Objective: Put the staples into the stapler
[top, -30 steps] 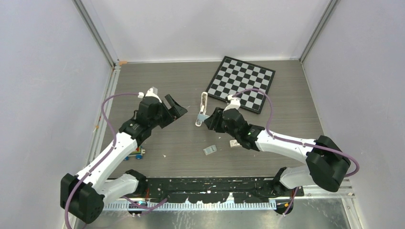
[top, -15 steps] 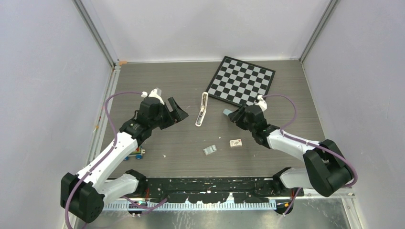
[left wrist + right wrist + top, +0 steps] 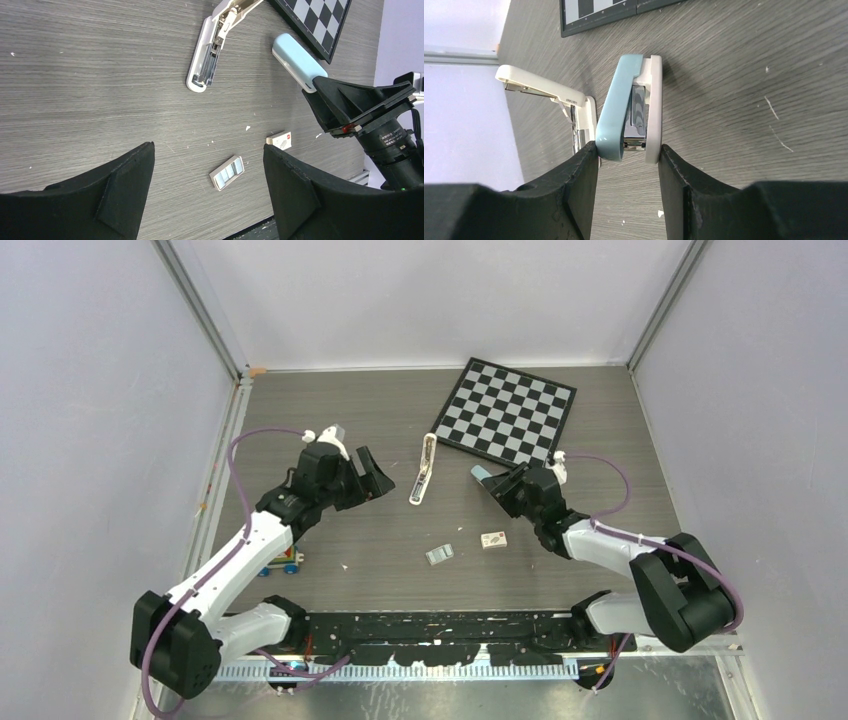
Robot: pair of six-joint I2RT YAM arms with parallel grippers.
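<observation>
A white stapler (image 3: pixel 423 472) lies hinged open at the table's middle; it also shows in the left wrist view (image 3: pixel 210 55) and the right wrist view (image 3: pixel 554 97). My right gripper (image 3: pixel 497 483) is shut on a small light-blue and white stapler (image 3: pixel 629 115), held upright to the right of the white one (image 3: pixel 482 474). The staples (image 3: pixel 440 554) lie as silvery strips in a small tray (image 3: pixel 227 172). Their white box (image 3: pixel 493 539) with a reddish mark lies to the tray's right (image 3: pixel 280 140). My left gripper (image 3: pixel 372 475) is open and empty, left of the white stapler.
A chessboard (image 3: pixel 508 415) lies at the back right, just behind the right gripper. A small colourful toy (image 3: pixel 283 562) sits by the left arm near the front edge. Grey walls close in the table on three sides.
My right gripper has moved right, away from the white stapler, carrying the light-blue stapler with it. My left gripper has turned slightly and stays open.
</observation>
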